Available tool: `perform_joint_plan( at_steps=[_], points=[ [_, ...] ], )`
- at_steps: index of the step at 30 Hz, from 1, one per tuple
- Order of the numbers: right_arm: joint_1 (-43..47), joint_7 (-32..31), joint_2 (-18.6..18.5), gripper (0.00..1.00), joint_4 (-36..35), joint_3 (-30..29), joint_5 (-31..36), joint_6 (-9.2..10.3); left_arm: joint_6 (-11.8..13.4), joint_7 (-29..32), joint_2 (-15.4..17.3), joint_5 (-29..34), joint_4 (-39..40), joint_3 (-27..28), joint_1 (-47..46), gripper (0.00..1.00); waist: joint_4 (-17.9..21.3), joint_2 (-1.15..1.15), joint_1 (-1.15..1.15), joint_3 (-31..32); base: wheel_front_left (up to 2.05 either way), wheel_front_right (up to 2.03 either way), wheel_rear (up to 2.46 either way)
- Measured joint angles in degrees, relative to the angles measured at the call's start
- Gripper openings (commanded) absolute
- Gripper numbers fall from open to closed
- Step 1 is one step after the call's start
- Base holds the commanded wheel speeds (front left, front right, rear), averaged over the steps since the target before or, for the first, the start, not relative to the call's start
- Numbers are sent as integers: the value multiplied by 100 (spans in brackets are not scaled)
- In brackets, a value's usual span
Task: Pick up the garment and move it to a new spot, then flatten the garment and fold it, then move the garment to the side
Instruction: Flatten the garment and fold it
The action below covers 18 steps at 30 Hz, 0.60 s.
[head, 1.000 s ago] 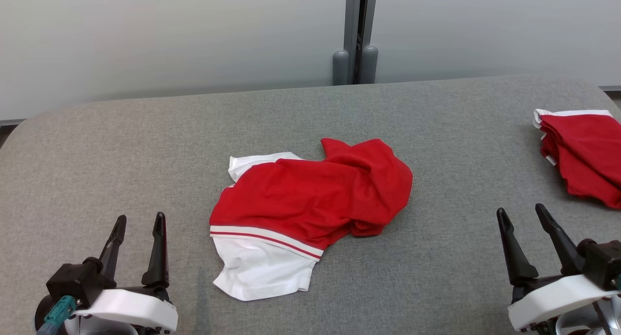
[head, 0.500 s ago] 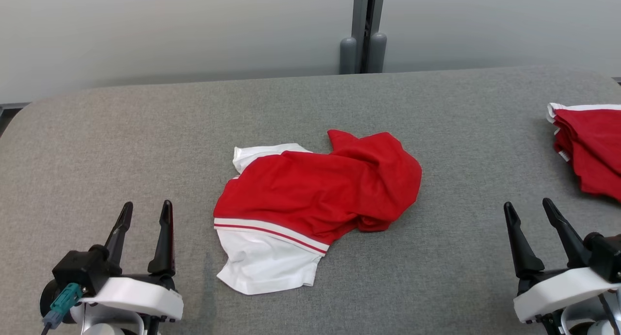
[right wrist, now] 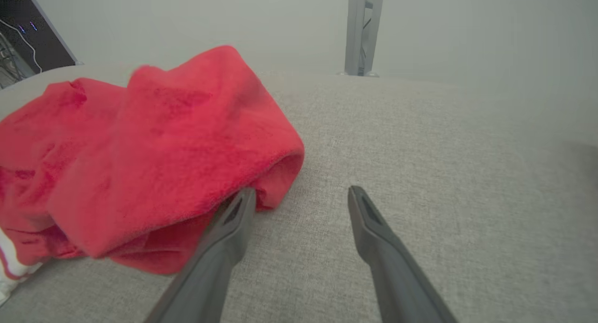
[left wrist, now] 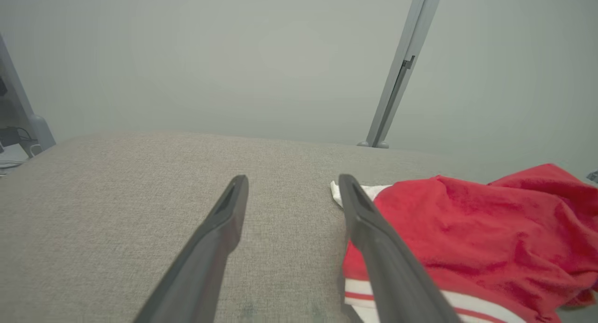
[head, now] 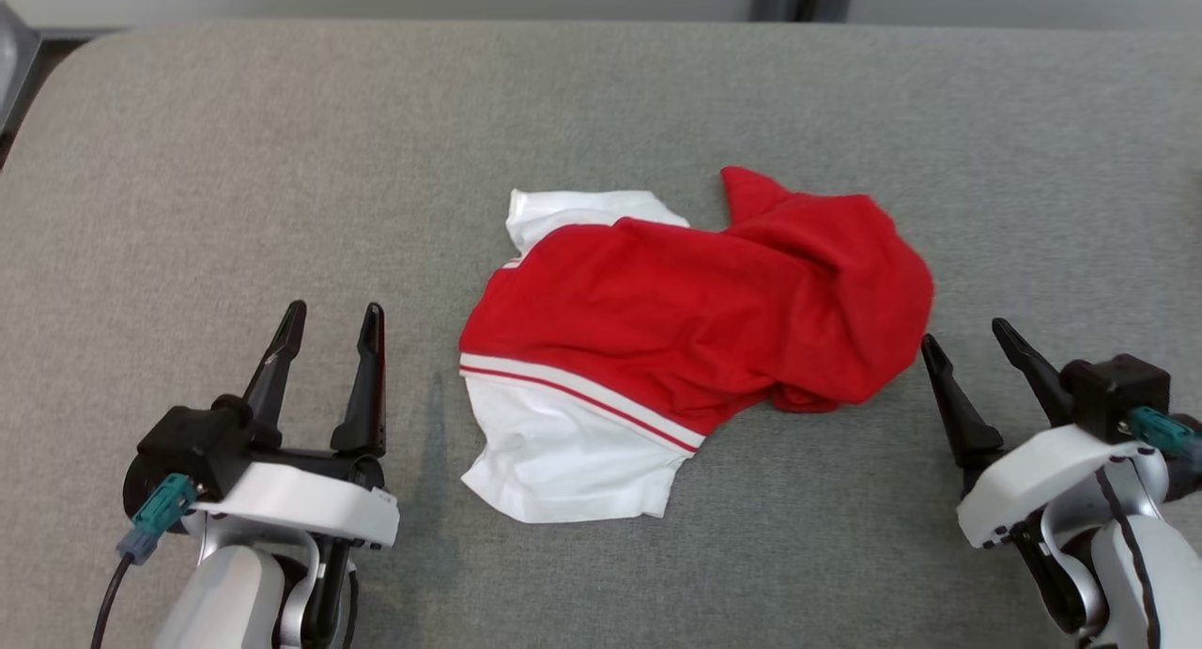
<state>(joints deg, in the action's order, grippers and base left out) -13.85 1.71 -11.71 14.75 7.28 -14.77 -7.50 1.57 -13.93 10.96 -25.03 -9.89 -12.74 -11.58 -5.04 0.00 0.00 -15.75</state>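
Note:
A crumpled red and white garment [head: 695, 320] lies in the middle of the grey padded table [head: 188, 161]. Its white part with a red stripe faces the near edge. My left gripper [head: 333, 306] hovers open a little to the left of it, nothing between its fingers. My right gripper [head: 965, 332] stands open just off the garment's right edge. In the left wrist view the garment [left wrist: 467, 229] sits to the right of the left gripper [left wrist: 293, 183]. In the right wrist view the red fabric [right wrist: 149, 140] bulges beside the left finger of the right gripper [right wrist: 302, 192].
The grey table surface stretches wide on every side of the garment. A pale wall with a grey upright post [left wrist: 397, 80] rises behind the table's far edge. A dark screen with cables [right wrist: 28, 38] shows at the far left in the right wrist view.
The camera has tipped down and turned, so the whole picture shifted and the second red garment at the right left the view. Both grippers now stand closer to the garment, still open.

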Motion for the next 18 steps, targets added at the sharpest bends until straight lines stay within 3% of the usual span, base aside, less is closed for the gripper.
perform_joint_plan(
  at_steps=[8, 9, 10, 11, 18],
  points=[
    [-664, 87, -165, 100, 705, 665, -180, 0, -49, -74, -83, 75, -187, 5, -243, 100, -218, 0, 0, -419, 0, 0, 0],
    [-743, 129, -176, 41, 770, 700, -221, 0, -52, -75, -89, 92, -197, 4, -293, 100, -222, 0, 0, -448, 0, 0, 0],
    [-801, 182, -191, 4, 814, 745, -259, 0, -57, -81, -96, 102, -199, 4, -336, 100, -222, 0, 0, -467, 0, 0, 0],
    [-828, 247, -210, 0, 834, 779, -288, 0, -57, -81, -105, 116, -210, -2, -365, 100, -217, 0, 0, -476, 0, 0, 0],
    [-810, 624, -268, 0, 583, 845, -493, 0, -63, -104, -111, 178, -304, 83, -398, 100, -70, 0, 0, -401, 0, 0, 0]
  ],
)
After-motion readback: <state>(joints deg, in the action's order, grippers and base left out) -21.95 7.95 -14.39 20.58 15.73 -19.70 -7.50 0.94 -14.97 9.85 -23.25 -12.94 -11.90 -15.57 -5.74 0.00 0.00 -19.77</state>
